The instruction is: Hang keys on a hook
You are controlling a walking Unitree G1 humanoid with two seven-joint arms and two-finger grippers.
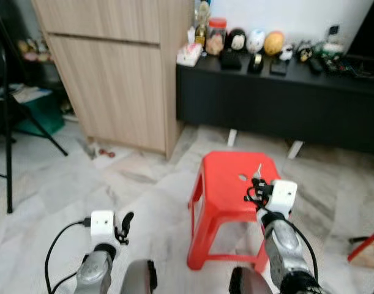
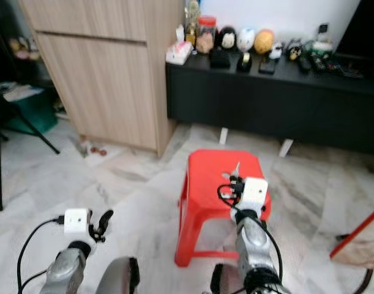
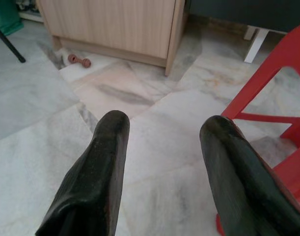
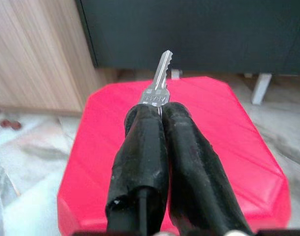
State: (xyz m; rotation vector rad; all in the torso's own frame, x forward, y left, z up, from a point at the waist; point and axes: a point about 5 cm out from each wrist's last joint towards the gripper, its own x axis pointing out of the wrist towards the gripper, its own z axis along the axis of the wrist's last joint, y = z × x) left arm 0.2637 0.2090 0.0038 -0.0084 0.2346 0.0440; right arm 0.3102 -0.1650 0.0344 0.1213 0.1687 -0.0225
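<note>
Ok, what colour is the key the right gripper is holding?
Silver. The key sticks out from the right gripper, clearest in the right wrist view.

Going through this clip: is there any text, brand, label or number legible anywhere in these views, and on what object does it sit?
Key, pinched in the right gripper above the red stool: stamped lettering across its head, too small and blurred to read.
Jars and ornaments on the black cabinet: any labels are too blurred to read.
Left gripper, open over the floor: no text.
Nothing can be quoted.
</note>
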